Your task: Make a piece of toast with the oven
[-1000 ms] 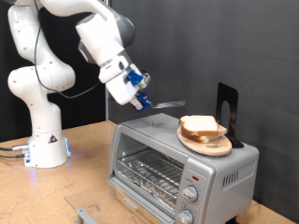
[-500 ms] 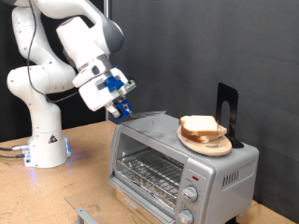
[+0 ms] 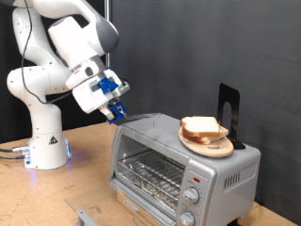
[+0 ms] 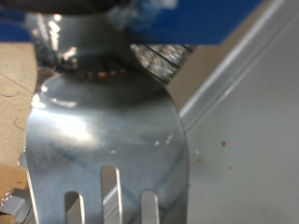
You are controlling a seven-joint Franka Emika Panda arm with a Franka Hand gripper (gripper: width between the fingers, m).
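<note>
Jaws of the blue-and-white gripper closed on one flat silver metal slotted spatula, blade reaching right toward the oven's top left edge. To the right, mid-frame: two stacked pale tan, brown-crusted pieces of toast on one round wooden plate, atop one boxy silver-grey oven, on the wooden table.

No legible text, labels or nos. anywhere; oven knob markings too small to read.

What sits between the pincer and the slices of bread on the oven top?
In the exterior view, only the flat metal spatula held by the pincer and bare silver oven top lie before the tan toast slices.
</note>
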